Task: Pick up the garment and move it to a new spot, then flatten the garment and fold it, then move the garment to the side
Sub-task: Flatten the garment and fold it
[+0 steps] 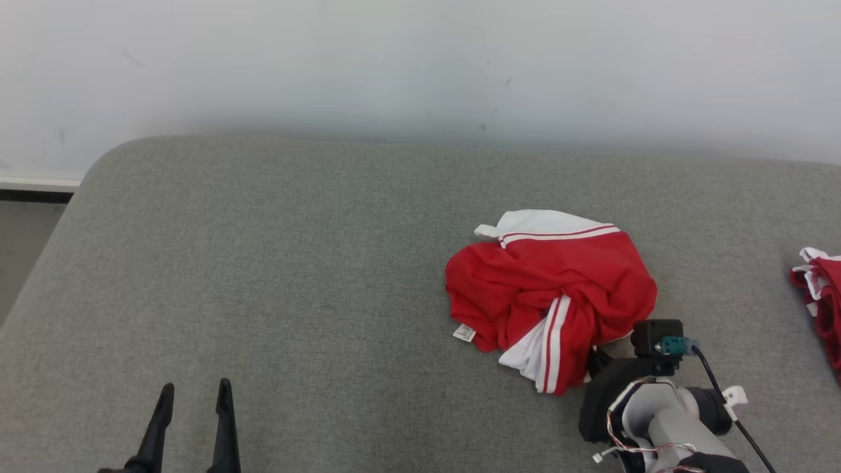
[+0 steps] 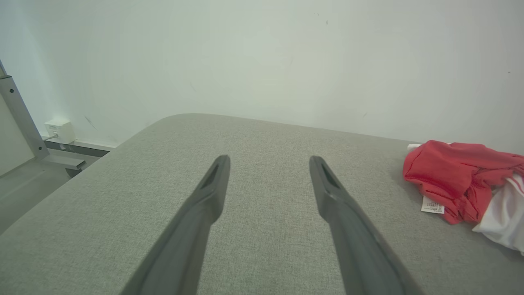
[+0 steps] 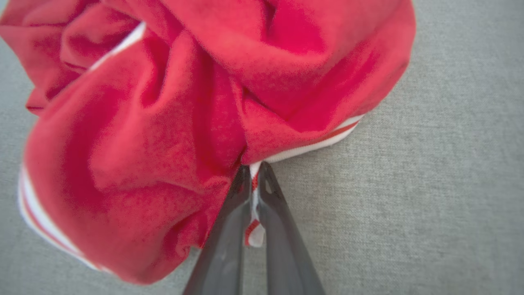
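Note:
A crumpled red garment (image 1: 548, 292) with white and red striped trim lies on the grey cushioned surface (image 1: 295, 263), right of centre. My right gripper (image 3: 254, 170) is shut on a strip of the garment's (image 3: 163, 123) white-and-red hem, which shows pinched between the two dark fingers. In the head view the right wrist (image 1: 647, 394) sits at the garment's near right edge, its fingers hidden under the cloth. My left gripper (image 1: 194, 391) stands open at the lower left, well away from the garment (image 2: 462, 188), with nothing between its fingers (image 2: 213, 184).
Another red and white cloth (image 1: 821, 295) lies at the far right edge. A pale wall (image 1: 420, 66) runs behind the surface. The surface's rounded left corner drops to the floor (image 2: 24, 192), where a metal frame leg (image 2: 20, 119) stands.

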You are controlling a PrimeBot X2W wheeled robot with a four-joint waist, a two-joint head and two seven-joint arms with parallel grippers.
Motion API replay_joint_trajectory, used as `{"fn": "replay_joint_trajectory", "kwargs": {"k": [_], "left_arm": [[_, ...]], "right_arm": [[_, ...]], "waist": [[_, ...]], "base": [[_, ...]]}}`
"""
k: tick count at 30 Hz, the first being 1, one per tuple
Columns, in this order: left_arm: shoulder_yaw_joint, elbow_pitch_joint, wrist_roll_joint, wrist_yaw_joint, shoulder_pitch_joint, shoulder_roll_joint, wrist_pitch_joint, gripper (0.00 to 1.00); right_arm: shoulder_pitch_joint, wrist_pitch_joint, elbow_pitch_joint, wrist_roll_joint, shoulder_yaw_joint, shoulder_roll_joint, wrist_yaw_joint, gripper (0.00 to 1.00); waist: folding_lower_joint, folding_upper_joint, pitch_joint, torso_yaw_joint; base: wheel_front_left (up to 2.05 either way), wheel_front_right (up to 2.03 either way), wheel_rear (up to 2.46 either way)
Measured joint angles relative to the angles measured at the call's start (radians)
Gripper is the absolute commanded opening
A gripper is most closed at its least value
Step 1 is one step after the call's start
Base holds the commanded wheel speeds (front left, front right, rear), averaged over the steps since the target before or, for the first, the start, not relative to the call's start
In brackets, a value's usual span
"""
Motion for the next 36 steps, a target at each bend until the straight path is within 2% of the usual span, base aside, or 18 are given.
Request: {"fn": "replay_joint_trajectory", "kwargs": {"k": [5, 8, 15, 19, 22, 24, 28, 31, 36], "left_arm": [[0.007, 0.001, -0.001, 0.000, 0.013, 0.000, 0.000, 1.00], [0.007, -0.003, -0.001, 0.001, 0.031, -0.001, 0.000, 1.00], [0.010, -0.015, -0.001, 0.001, 0.037, -0.001, 0.000, 1.00], [0.004, -0.020, -0.001, 0.001, 0.039, -0.001, 0.000, 1.00], [-0.007, -0.021, -0.001, 0.001, 0.037, -0.001, 0.000, 1.00], [-0.010, -0.021, -0.001, 0.001, 0.032, -0.002, 0.000, 1.00], [-0.007, -0.023, -0.003, 0.001, 0.029, -0.001, 0.000, 1.00], [-0.002, -0.022, -0.005, 0.002, 0.025, -0.001, 0.000, 1.00], [-0.007, -0.022, -0.012, 0.010, 0.019, -0.002, 0.000, 1.00]], "right_arm": [[-0.036, -0.045, -0.081, 0.099, 0.114, 0.005, 0.000, 0.00], [-0.071, -0.058, -0.203, 0.191, 0.235, 0.004, 0.000, 0.00], [-0.190, -0.039, -0.378, 0.353, 0.400, 0.005, 0.000, 0.00], [-0.295, -0.038, -0.394, 0.439, 0.460, 0.005, 0.000, 0.00], [-0.380, -0.063, -0.406, 0.546, 0.496, 0.005, 0.000, 0.00], [-0.439, -0.095, -0.429, 0.638, 0.517, 0.005, 0.000, 0.00], [-0.556, -0.212, -0.456, 0.750, 0.541, 0.006, 0.000, 0.00], [-0.611, -0.261, -0.434, 0.760, 0.526, 0.006, 0.000, 0.00], [-0.550, -0.269, -0.267, 0.707, 0.516, -0.007, 0.000, 0.00]], "waist": [[0.0000, 0.0000, -0.029, -0.016], [0.0000, 0.0000, -0.052, -0.033], [-0.0002, 0.0000, -0.071, -0.062], [-0.0001, 0.0000, -0.066, -0.064], [-0.0001, 0.0000, -0.058, -0.059], [-0.0001, 0.0000, -0.051, -0.054], [-0.0001, 0.0000, -0.035, -0.049], [-0.0001, 0.0000, -0.027, -0.051], [-0.0001, 0.0000, -0.023, -0.062]], "base": [[0.00, 0.00, 0.00], [0.00, 0.00, 0.00], [0.00, 0.00, 0.00], [0.00, 0.00, 0.00], [0.00, 0.00, 0.00], [0.00, 0.00, 0.00], [0.00, 0.00, 0.00], [0.00, 0.00, 0.00], [0.00, 0.00, 0.00]]}}
